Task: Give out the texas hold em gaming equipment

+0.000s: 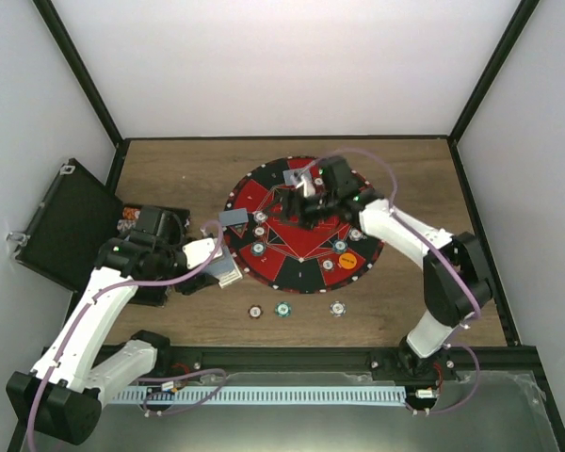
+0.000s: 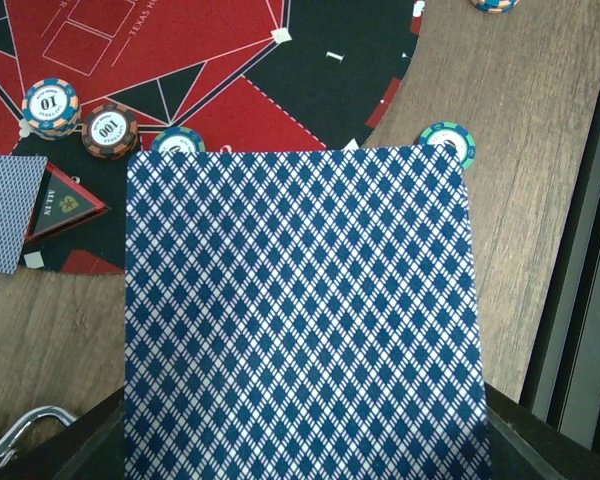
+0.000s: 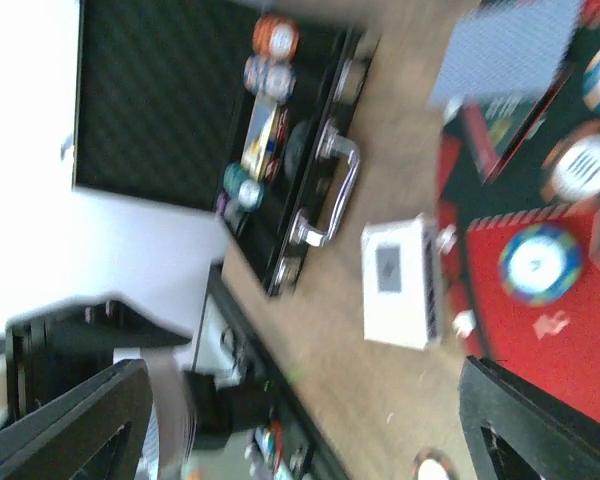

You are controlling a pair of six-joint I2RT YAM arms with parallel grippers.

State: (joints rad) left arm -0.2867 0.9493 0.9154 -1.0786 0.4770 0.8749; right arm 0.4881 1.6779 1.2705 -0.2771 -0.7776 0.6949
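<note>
**Left arm holds a deck of cards at the mat's edge**

The left gripper [image 2: 300,435] is clamped on a deck of blue-diamond-backed playing cards [image 2: 300,300], held over the wood just off the left rim of the round poker mat [image 1: 275,193]. A card [image 1: 234,217] lies across that same rim, with a row of chips [image 1: 259,233] just beside it. Three loose chips [image 1: 282,308] sit on the table in front of the mat. The right gripper [image 3: 302,372] hangs over the mat's far half, fingers apart and nothing between them, though its own view is blurred.
</note>
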